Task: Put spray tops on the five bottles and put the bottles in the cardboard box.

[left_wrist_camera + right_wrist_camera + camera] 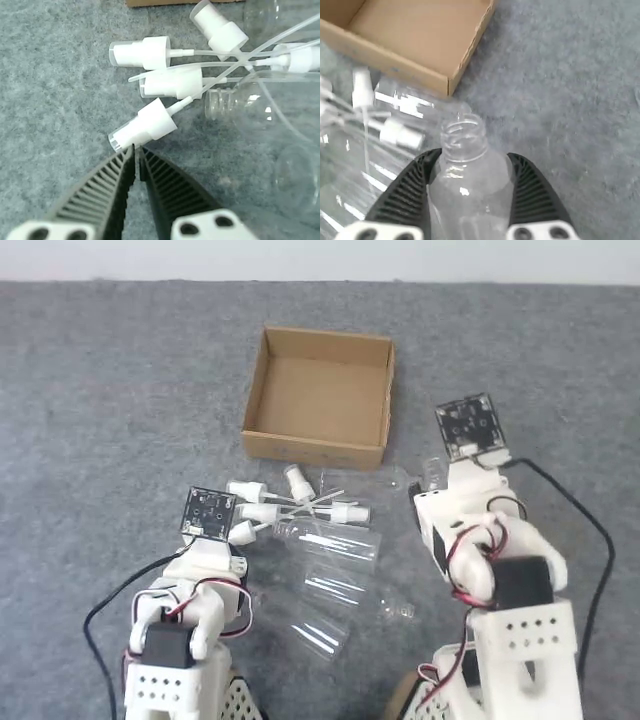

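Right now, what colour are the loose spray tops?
Spray tops: plain white, no pattern. Best seen in the left wrist view.

No words or numbers can be read here. The cardboard box (312, 448) has a few tiny dark marks on its near wall, but they are too small to read. A bottle (330, 540) lying just near of the box has white marks on its side, and I cannot tell if they are letters.
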Motion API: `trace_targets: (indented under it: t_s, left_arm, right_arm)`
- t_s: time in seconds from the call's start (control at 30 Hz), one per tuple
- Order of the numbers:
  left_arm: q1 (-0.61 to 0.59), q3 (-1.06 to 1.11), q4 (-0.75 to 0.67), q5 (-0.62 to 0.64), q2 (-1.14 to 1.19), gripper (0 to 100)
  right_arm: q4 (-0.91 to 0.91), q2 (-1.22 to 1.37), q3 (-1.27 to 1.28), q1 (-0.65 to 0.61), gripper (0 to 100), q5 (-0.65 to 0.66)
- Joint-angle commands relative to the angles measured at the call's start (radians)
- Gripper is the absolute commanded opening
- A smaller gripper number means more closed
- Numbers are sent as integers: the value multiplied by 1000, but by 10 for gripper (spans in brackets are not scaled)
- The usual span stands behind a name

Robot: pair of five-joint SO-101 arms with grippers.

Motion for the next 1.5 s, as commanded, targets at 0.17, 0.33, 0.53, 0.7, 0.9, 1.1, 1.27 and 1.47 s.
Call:
trace_targets:
  t_s: [0.17,0.33,0.53,0.7,0.9,1.1,1.27,1.47]
  left_arm:
    - [-3,-15,5,12,-21,13]
    - [-5,-15,5,12,-21,13]
    - [-5,-15,5,12,-21,13]
    - [-5,-15,5,12,-21,13]
    - [-5,-15,5,12,-21,13]
    - [-5,-15,5,12,-21,13]
    - [3,-15,5,12,-21,13]
    - [3,-15,5,12,-21,14]
  right_arm:
    - [-136,-312,184,-1,9,-115]
    - [-137,-433,278,-1,9,-115]
    - [-137,-559,356,-1,9,-115]
    - [-136,-679,407,50,9,-117]
    - [-128,-737,440,157,9,-121]
    - [-136,-733,463,165,9,-117]
    - [-137,-733,468,165,9,-118]
    - [-137,-733,470,166,9,-118]
